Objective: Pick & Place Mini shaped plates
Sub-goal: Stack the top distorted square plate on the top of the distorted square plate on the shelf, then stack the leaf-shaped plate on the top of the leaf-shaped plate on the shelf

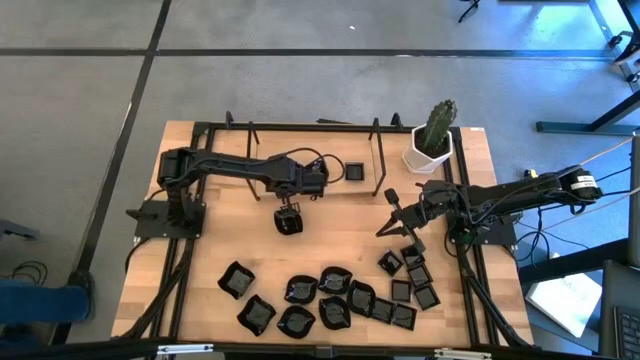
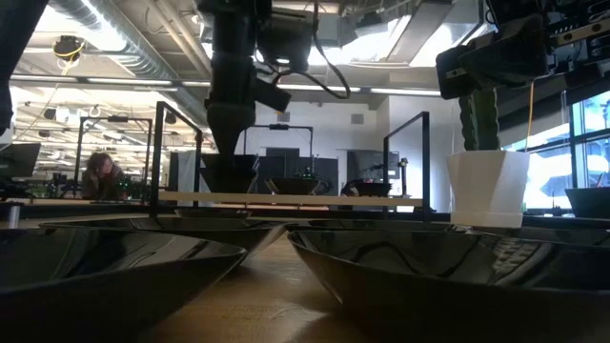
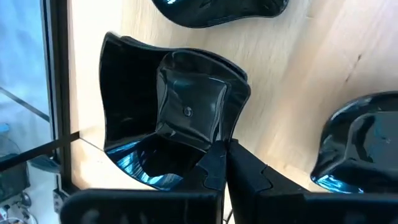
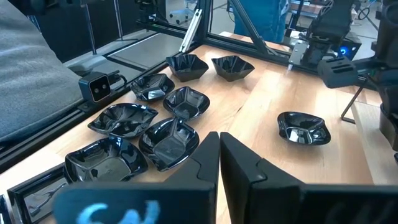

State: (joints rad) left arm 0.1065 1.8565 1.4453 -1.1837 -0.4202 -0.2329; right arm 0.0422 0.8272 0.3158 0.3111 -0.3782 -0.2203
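Several glossy black mini plates (image 1: 335, 298) lie along the table's near edge, wavy-rimmed ones to the left and square ones (image 1: 412, 275) to the right. One square plate (image 1: 353, 171) rests near the far rail. My left gripper (image 1: 288, 213) points down over the raised shelf at the table's far side, shut on a wavy-rimmed plate (image 3: 180, 112). My right gripper (image 1: 393, 214) hovers right of centre above the wood with its fingers shut (image 4: 219, 146) on nothing. The plate cluster (image 4: 168, 118) lies on the near side of it. My left gripper pinches the wavy-rimmed plate by its rim wall (image 3: 219, 144), one finger on the inner side and one on the outer side. The fingers (image 3: 249, 174) come from above, pointing down. The plate faces up below them. Its underside is clear of the table.
A white pot with a green cactus (image 1: 432, 140) stands at the far right corner. Black metal frame uprights (image 1: 378, 160) rise along the far edge, and rails (image 1: 180, 290) run down both sides. Bare wood (image 1: 340, 235) lies between the two grippers. A person (image 2: 100, 176) sits in the room beyond.
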